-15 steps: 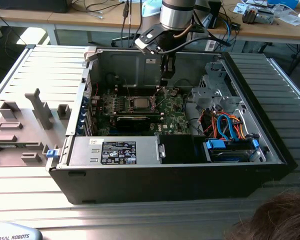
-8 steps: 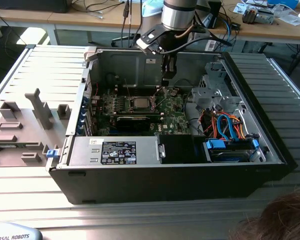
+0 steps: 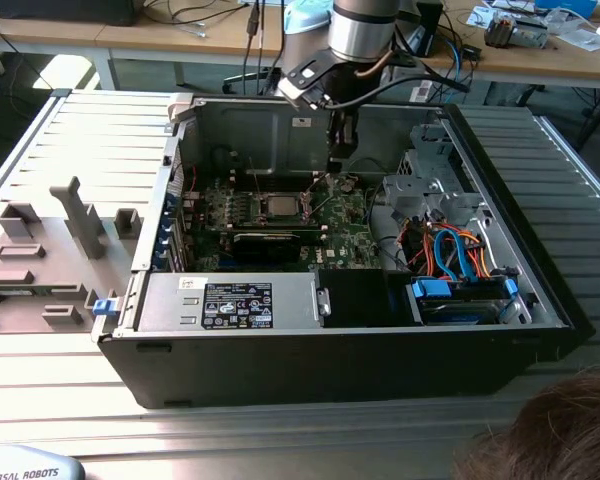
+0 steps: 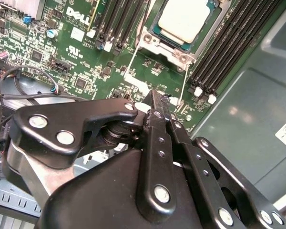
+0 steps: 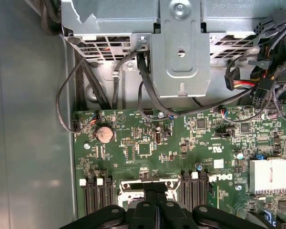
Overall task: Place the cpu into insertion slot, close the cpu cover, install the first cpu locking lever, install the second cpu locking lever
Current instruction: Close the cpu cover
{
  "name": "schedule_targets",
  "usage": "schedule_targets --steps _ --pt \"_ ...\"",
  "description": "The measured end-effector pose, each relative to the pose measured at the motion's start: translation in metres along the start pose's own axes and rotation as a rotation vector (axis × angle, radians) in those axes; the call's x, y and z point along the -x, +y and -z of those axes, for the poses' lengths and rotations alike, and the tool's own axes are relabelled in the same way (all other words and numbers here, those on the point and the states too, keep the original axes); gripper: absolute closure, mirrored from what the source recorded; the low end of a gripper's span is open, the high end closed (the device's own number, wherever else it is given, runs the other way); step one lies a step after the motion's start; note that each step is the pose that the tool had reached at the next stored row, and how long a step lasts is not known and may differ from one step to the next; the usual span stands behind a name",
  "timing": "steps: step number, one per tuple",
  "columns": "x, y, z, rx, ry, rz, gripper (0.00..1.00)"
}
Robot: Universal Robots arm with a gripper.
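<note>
The cpu [image 4: 183, 19], a silver-topped square chip, lies in the insertion slot [image 3: 278, 206] on the green motherboard inside the open computer case. The cpu cover [image 4: 168, 46], a silver frame, stands open at the socket's edge. One thin metal locking lever stands up, unlatched, at the socket's side; whether the other is latched I cannot tell. My gripper [image 3: 338, 160] hangs above the board, toward the exterior view's right of the socket. In both wrist views its black fingers [image 4: 155, 95] [image 5: 156, 191] are pressed together, shut, with nothing held. The socket's edge [image 5: 148, 185] sits just beyond the tips.
Black memory slots [image 4: 219, 52] flank the socket. A metal drive cage [image 3: 430, 185] and orange and blue cables [image 3: 460, 255] fill the case's right. A power supply [image 3: 230, 300] lies at the front. A grey fixture tray [image 3: 50, 250] sits left. A person's hair [image 3: 560, 430] shows lower right.
</note>
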State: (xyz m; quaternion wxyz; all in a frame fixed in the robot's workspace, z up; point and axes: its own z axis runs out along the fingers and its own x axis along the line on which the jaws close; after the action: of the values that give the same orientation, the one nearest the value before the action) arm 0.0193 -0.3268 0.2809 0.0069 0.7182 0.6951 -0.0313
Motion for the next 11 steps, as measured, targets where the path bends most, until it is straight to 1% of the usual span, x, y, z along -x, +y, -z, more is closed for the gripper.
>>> schedule_targets --steps 8,11 --pt "-0.0002 0.0044 -0.0017 0.0 0.0 0.0 0.89" --pt "-0.0006 0.0085 -0.0028 0.0001 0.0002 0.0 0.89"
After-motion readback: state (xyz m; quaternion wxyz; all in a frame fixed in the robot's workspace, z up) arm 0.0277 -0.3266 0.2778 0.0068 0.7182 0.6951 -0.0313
